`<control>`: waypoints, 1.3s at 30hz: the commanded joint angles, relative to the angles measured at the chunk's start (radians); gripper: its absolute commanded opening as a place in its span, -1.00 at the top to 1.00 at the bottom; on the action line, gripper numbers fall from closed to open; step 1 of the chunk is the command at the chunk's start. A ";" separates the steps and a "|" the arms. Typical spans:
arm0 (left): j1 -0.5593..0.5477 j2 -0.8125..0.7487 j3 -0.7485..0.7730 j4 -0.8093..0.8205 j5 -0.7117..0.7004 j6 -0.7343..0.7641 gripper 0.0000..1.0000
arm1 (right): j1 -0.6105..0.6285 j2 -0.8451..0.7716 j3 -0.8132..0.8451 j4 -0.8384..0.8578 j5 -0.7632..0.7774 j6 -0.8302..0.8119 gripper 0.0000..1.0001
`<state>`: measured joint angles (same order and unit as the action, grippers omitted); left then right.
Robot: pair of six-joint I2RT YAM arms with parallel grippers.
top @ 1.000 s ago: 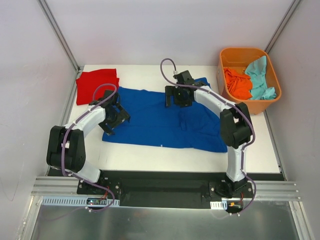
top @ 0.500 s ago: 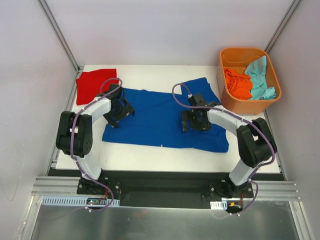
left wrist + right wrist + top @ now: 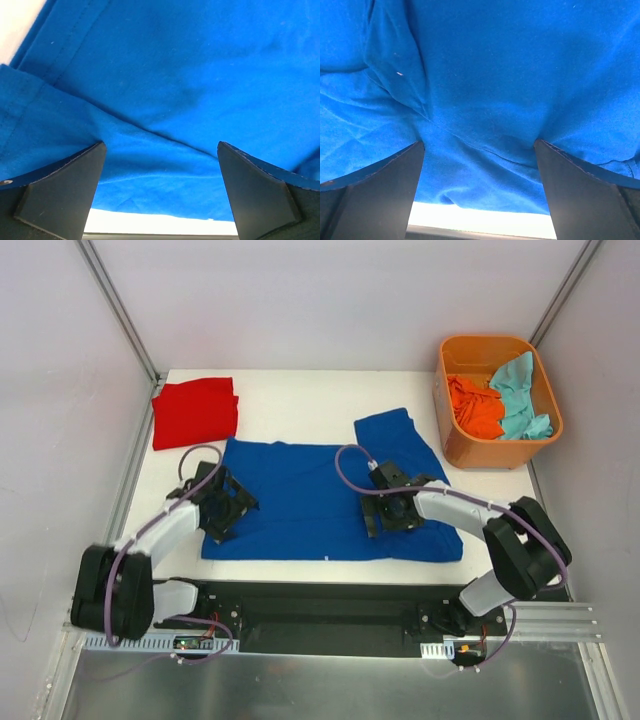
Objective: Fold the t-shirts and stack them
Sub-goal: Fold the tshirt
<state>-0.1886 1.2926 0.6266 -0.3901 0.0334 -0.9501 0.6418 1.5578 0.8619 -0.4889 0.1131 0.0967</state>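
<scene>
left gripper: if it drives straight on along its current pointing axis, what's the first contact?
The blue t-shirt. The left gripper points at the cloth, jaws open, with a fold between the fingertips. The table is presumably underneath. Depth is unclear, so it may be touching now.

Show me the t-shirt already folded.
The red t-shirt, a neat square far left; the blue t-shirt lies spread, orange t-shirt and teal t-shirt crumpled in the tub.

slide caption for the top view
Left gripper and right gripper low on the blue shirt; folded red shirt far left, tub far right.
</scene>
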 commanded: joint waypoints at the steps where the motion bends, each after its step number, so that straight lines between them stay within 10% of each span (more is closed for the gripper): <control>1: -0.003 -0.177 -0.195 -0.165 0.006 -0.110 -0.99 | 0.087 -0.062 -0.072 -0.069 -0.020 0.073 -0.93; 12: -0.002 -0.349 0.058 -0.375 -0.211 -0.078 -0.99 | 0.150 -0.162 0.127 -0.232 0.221 0.058 -0.93; 24: 0.170 0.272 0.679 -0.375 -0.300 0.144 -0.96 | -0.157 0.054 0.595 -0.198 0.128 -0.133 -0.93; 39: 0.209 0.872 1.145 -0.432 -0.331 0.232 -0.25 | -0.350 0.616 1.138 -0.188 -0.036 -0.255 -0.93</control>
<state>0.0082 2.1052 1.7119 -0.7605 -0.2783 -0.7559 0.3054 2.1147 1.9034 -0.6987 0.1143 -0.0986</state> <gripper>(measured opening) 0.639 0.966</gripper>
